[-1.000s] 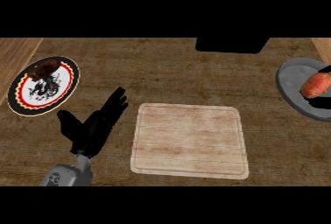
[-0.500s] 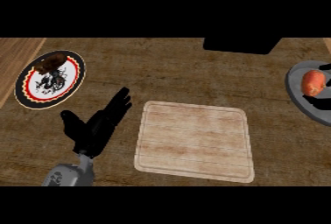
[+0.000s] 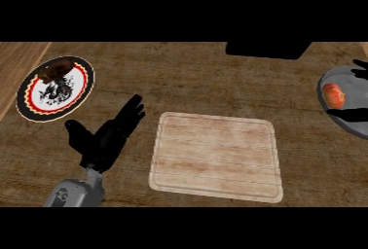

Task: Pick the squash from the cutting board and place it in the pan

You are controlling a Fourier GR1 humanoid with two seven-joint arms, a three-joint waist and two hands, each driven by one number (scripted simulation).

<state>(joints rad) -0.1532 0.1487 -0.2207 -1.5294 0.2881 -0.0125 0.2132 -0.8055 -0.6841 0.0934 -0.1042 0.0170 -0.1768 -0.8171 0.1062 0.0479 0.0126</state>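
Right hand (image 3: 352, 114) shows only dark fingers around the squash (image 3: 333, 95) in the pan (image 3: 343, 124) — grip unclear; left hand (image 3: 108, 138) rests open beside the cutting board (image 3: 215, 155).

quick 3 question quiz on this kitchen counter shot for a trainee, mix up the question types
1. True or false: the squash lies on the cutting board.
2. Which hand shows open beside the board's left edge?
A. the left hand
B. the right hand
C. neither
3. Fill the blank: the patterned plate sits at the counter's far ____ side in the head view.

Key
1. False: the board is bare, and the squash lies in the grey pan at the right edge.
2. A: its fingers are straight and it holds nothing.
3. Left.
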